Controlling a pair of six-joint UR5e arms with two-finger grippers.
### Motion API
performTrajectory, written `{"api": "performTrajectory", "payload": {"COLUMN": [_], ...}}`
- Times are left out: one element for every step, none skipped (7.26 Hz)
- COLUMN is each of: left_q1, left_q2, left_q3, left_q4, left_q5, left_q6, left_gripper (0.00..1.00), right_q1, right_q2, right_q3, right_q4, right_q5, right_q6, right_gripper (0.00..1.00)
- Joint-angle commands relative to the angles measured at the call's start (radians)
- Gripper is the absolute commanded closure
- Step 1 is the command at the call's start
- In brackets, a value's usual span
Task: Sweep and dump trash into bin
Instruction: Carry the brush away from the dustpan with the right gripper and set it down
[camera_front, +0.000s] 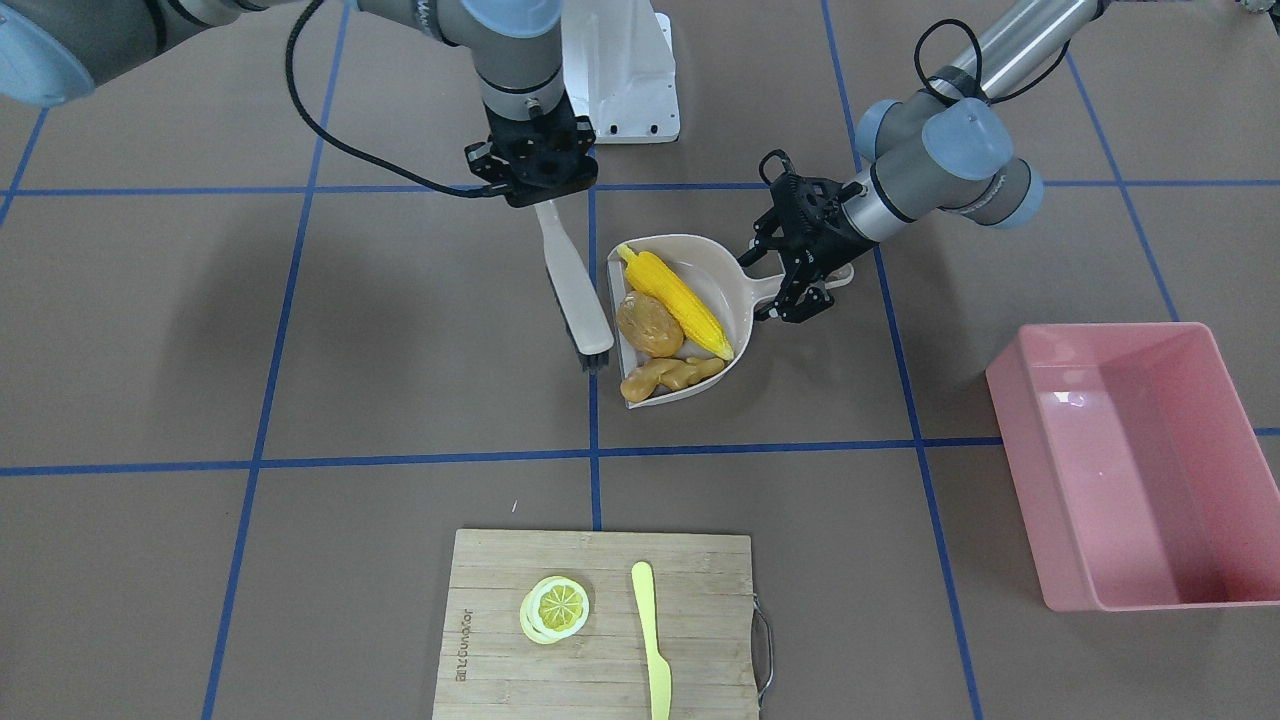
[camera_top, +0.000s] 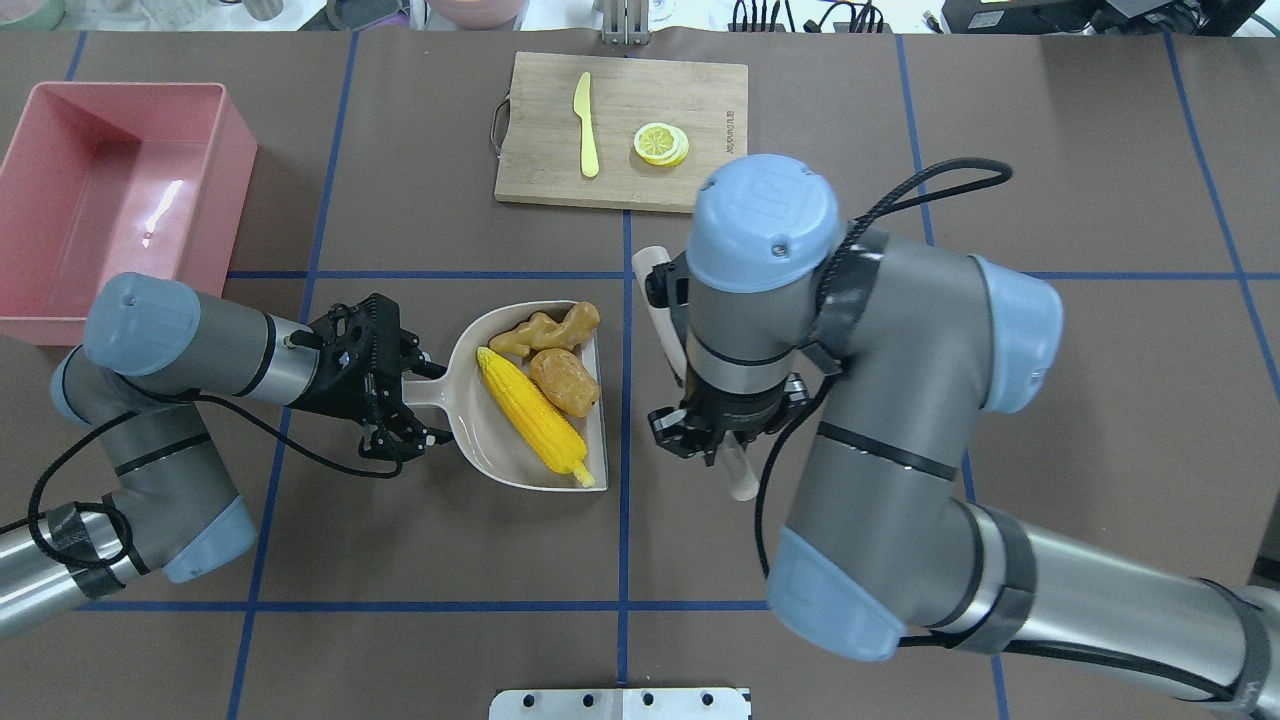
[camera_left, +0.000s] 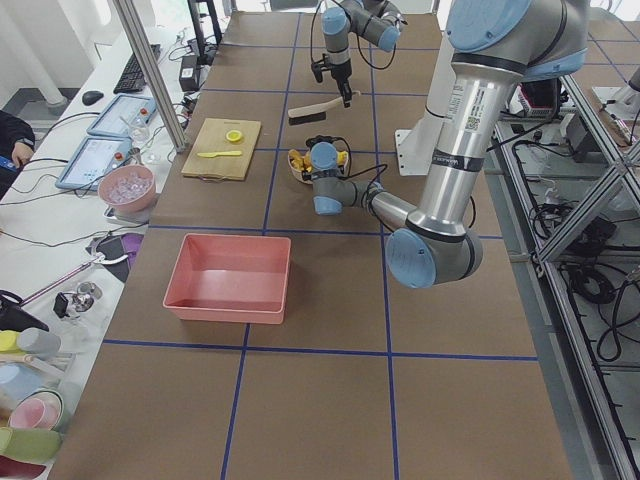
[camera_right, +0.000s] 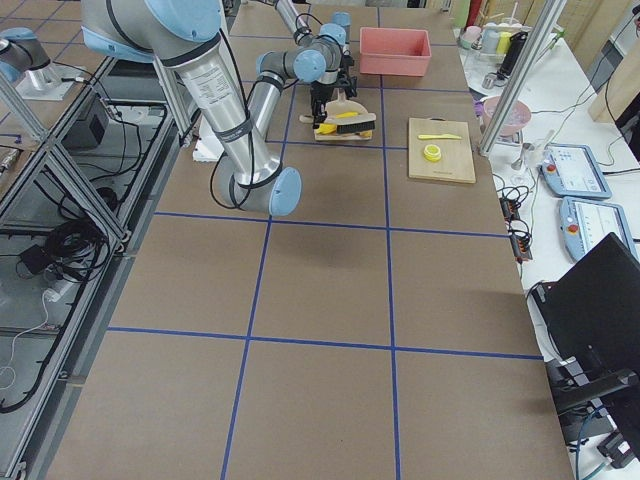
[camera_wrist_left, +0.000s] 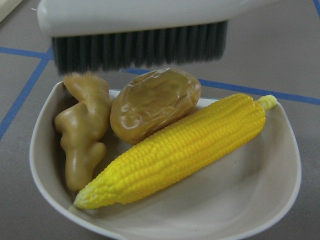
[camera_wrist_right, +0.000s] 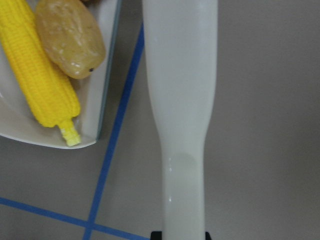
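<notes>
The trash, a yellow corn cob (camera_front: 678, 300), a brown potato (camera_front: 649, 324) and a tan ginger root (camera_front: 670, 376), lies inside the beige dustpan (camera_front: 715, 275). My left gripper (camera_top: 402, 397) is closing on the dustpan's handle. The left wrist view shows the corn (camera_wrist_left: 185, 150), potato (camera_wrist_left: 155, 102) and ginger (camera_wrist_left: 85, 135) close up. My right gripper (camera_top: 715, 445) is shut on a white brush (camera_front: 572, 290), whose dark bristles (camera_wrist_left: 140, 47) stand just outside the pan's open edge. The pink bin (camera_top: 235, 180) stands apart, beyond my left arm, with nothing in it.
A wooden cutting board (camera_top: 700, 100) at the far side carries a lemon slice (camera_top: 661, 143) and a pale yellow knife (camera_top: 586, 125). A white base plate (camera_front: 625, 80) sits near the robot. Blue tape lines cross the brown table.
</notes>
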Motion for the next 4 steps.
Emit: {"api": "performTrajectory", "payload": {"left_q1": [0.0, 0.0, 0.002, 0.0], "left_q2": [0.001, 0.003, 0.003, 0.003], "left_q3": [0.0, -0.002, -0.003, -0.003], "left_q4": [-0.002, -0.004, -0.004, -0.005], "left_q5": [0.0, 0.0, 0.0, 0.0], "left_q6": [-0.003, -0.015, -0.015, -0.015], "left_gripper": [0.39, 0.47, 0.53, 0.58], "right_q1": [0.114, 0.16, 0.201, 0.229], "right_q2": [-0.157, -0.226, -0.327, -0.474], "right_q3": [0.098, 0.104, 0.13, 0.183], "right_q4": [-0.042, -0.033, -0.001, 0.074], "right_q5": [-0.008, 0.002, 0.002, 0.012], "right_q6": [-0.118, -0.12, -0.13, -0.126], "right_gripper": [1.0, 1.0, 1.0, 1.0]}}
